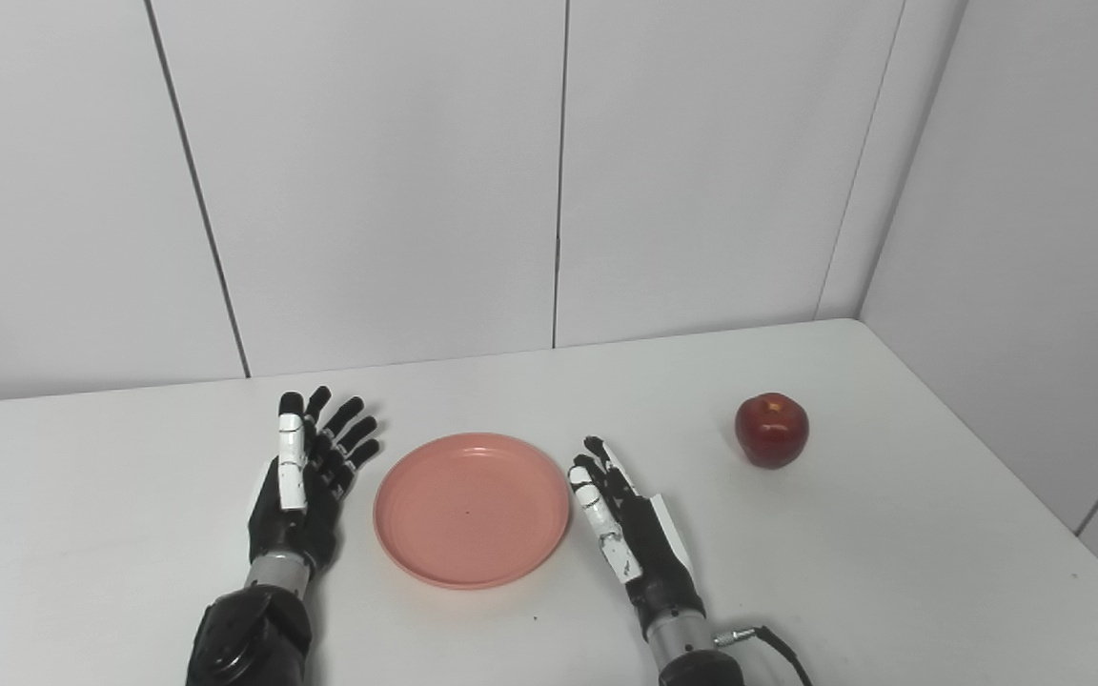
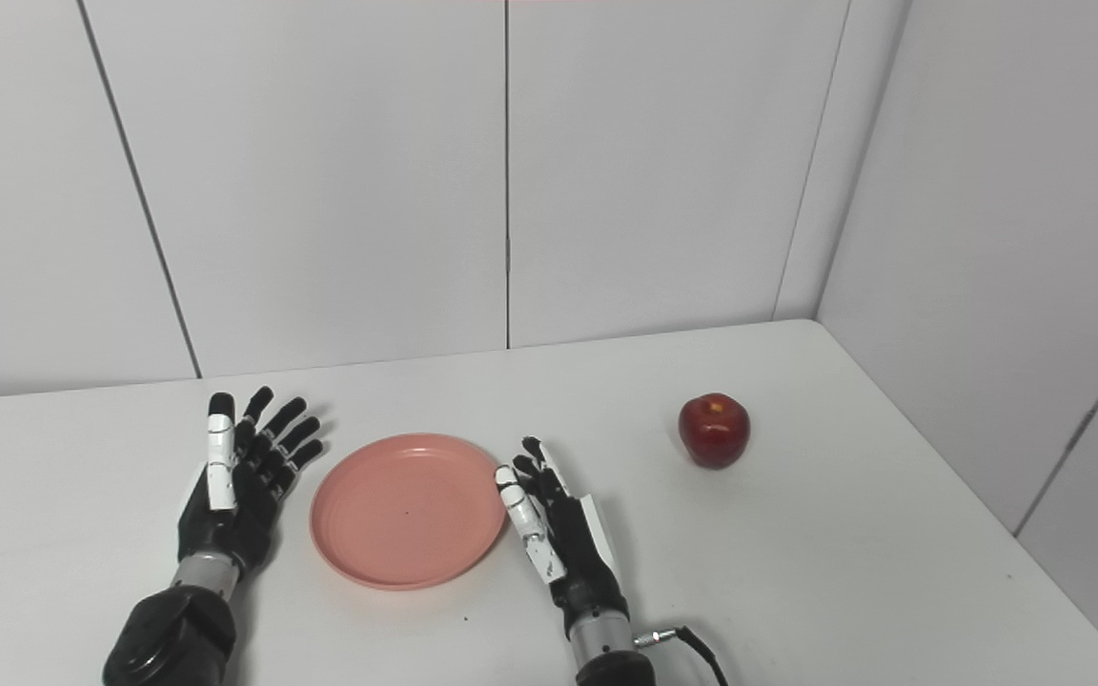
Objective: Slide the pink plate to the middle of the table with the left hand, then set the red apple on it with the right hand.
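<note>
The pink plate (image 1: pixel 471 508) lies flat on the white table (image 1: pixel 892 572), near its middle, and holds nothing. A red apple (image 1: pixel 772 430) stands upright to the right of the plate, well apart from it. My left hand (image 1: pixel 306 481) is open just left of the plate, fingers spread and pointing away, a small gap from the rim. Just off the plate's right rim is my right hand (image 1: pixel 627 522), open with fingers straight, and the apple is a good way to its right.
White panel walls stand behind the table and along its right side. The table's right edge runs diagonally past the apple. A cable (image 1: pixel 778 646) trails from the right wrist at the bottom.
</note>
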You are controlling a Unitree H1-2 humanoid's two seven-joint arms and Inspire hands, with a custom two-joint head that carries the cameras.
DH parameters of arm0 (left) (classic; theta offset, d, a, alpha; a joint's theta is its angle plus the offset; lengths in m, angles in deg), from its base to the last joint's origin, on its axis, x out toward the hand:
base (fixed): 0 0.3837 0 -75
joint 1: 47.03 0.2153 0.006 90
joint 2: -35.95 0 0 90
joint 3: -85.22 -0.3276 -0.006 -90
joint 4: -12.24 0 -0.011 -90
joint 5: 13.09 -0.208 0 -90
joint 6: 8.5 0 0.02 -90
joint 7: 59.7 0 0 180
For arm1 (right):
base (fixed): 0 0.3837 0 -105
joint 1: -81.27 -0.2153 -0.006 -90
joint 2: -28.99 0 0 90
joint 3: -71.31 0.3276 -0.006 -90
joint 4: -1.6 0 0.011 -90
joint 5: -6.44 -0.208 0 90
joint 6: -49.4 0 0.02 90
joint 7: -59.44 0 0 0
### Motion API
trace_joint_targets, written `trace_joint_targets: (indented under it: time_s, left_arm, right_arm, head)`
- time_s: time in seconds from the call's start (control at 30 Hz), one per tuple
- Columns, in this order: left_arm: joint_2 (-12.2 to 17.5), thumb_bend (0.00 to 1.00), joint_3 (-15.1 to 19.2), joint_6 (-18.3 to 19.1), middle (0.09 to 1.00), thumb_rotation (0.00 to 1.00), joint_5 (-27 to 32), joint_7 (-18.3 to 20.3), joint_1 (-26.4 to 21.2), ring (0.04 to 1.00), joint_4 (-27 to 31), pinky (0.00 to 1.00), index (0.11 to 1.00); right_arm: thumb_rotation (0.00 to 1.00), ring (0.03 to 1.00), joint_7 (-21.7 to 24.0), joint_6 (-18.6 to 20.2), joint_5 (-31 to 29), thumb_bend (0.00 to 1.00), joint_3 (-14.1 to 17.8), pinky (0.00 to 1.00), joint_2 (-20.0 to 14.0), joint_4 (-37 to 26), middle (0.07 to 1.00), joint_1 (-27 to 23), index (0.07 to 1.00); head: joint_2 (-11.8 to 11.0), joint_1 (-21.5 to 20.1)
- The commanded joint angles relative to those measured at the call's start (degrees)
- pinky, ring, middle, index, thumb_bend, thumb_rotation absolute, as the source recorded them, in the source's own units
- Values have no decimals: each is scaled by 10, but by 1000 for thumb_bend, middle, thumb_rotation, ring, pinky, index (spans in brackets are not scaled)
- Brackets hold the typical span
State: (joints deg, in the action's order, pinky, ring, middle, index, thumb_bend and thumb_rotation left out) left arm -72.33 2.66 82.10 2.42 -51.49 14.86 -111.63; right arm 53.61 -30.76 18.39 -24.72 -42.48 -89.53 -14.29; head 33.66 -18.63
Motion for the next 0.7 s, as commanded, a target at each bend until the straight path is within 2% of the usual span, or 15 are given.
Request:
trace_joint_targets:
  time_s: [0.0,0.57,0.67]
  left_arm:
    - [10,702,7,33,893,954,0,-10,19,864,-37,866,956]
    - [23,691,12,13,917,957,11,10,18,889,-59,900,975]
    - [23,685,15,9,916,950,15,12,16,893,-66,909,975]
  right_arm:
    - [1000,878,6,-6,-3,740,-12,940,15,6,902,-13,942]
    - [1000,897,-11,-24,-2,764,-18,947,29,31,915,-18,938]
    - [1000,900,-21,-39,2,765,-18,946,32,37,915,-19,935]
  head:
    - [-1,-8]
    - [-16,-48]
    - [-21,-61]
